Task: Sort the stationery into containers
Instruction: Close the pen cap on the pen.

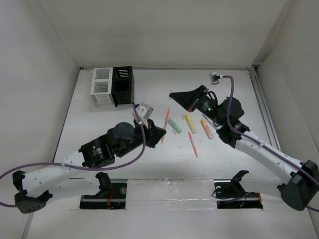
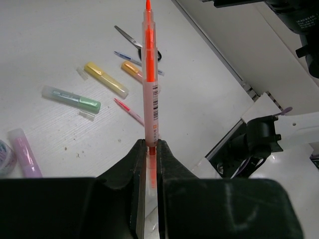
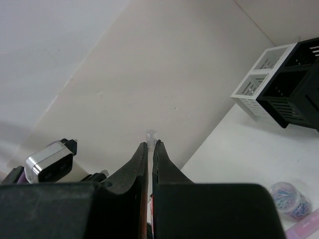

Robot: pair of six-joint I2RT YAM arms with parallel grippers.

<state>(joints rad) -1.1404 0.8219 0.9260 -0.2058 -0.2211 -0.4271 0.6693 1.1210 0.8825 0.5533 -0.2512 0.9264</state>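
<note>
LEFT ARM HOLDS ORANGE PEN: The left claw [image 2: 152, 146] is clamped partway along an orange pen [image 2: 149, 74]. The pen lies crosswise in the closed fingers above the middle of the bench [image 2: 60, 40], well apart from the containers. The white box [image 1: 101, 85] and the black box [image 1: 123, 84], joined side by side, stand at the far left corner. To the right, the right claw [image 3: 150, 143] hangs raised, pinched narrow on a slim clear-ended item [image 3: 150, 134]; what kind of item it is cannot be told. Loose on the bench, right of the held pen, lie a green marker [image 2: 72, 98], a yellow marker [image 2: 105, 78], an orange marker [image 2: 130, 68], a red pen [image 2: 129, 110], a blue pen [image 2: 124, 55], the scissors [image 2: 130, 39] and a purple marker [image 2: 24, 152], with a small round item [image 3: 289, 199] just beside it.
</note>
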